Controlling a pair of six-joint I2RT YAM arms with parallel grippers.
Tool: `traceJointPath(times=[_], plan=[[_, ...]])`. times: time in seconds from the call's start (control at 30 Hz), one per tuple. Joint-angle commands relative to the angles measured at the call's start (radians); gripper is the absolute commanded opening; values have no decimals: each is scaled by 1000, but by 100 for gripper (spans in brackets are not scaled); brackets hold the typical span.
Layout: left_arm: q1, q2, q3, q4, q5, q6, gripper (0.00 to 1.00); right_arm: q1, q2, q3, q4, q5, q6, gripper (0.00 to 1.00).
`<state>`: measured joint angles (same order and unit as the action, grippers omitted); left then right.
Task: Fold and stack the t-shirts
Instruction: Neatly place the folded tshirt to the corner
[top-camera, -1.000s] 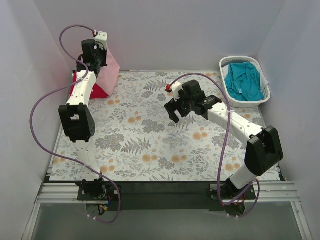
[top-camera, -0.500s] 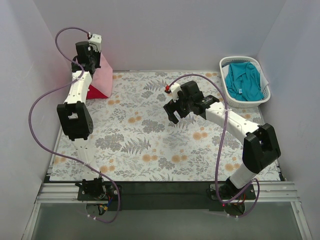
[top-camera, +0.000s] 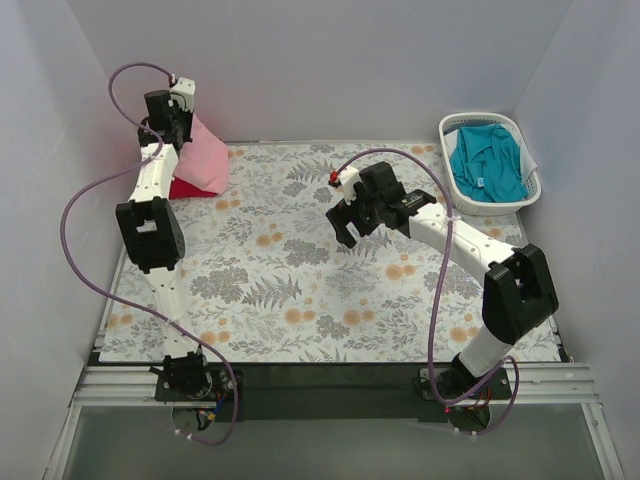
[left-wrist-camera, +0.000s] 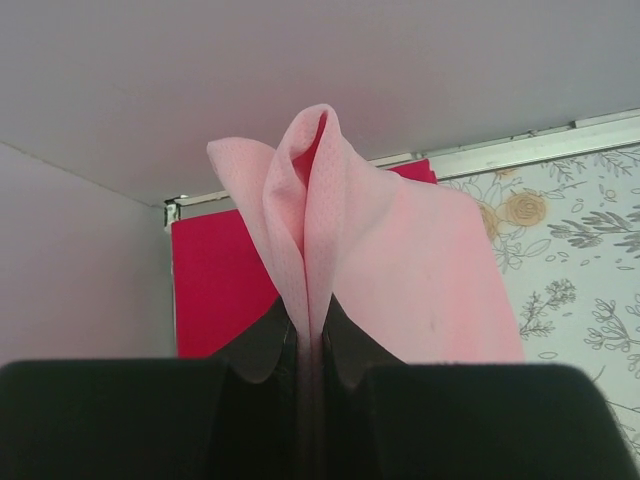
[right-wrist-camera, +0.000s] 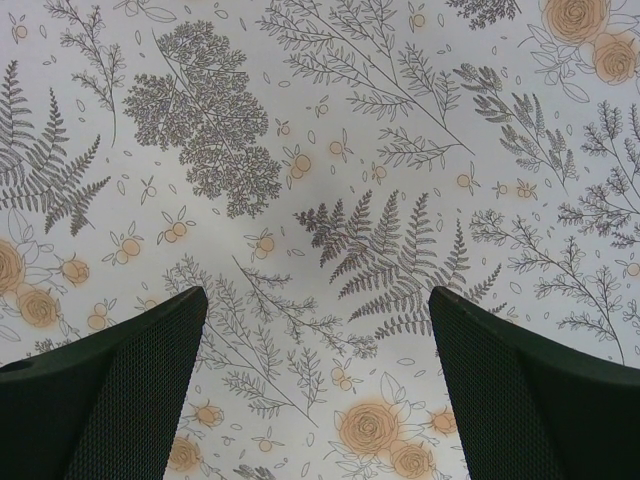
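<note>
Left pincer (left-wrist-camera: 309, 335) tight on bunched, fine-dimpled light pink t-shirt (left-wrist-camera: 400, 270)

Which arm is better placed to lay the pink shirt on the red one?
Left. The left end effector is shut on the pink shirt by the red shirt; the right end effector hangs open elsewhere.

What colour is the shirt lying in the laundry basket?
Teal. The shirt in the white basket shows best in the top external view.
</note>
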<state>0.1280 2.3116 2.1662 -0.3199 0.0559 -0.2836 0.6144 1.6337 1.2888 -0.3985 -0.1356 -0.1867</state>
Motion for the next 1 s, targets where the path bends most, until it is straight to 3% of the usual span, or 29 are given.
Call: traceJointPath(times=[0.0, 0.53, 0.97], plan=[[19, -15, 58, 35, 1, 41, 0, -4, 12, 49, 0, -16, 7, 98], [84, 77, 57, 87, 16, 132, 0, -2, 55, 56, -3, -29, 16, 98], [130, 157, 27, 239, 68, 207, 0, 5, 92, 56, -11, -27, 13, 99]])
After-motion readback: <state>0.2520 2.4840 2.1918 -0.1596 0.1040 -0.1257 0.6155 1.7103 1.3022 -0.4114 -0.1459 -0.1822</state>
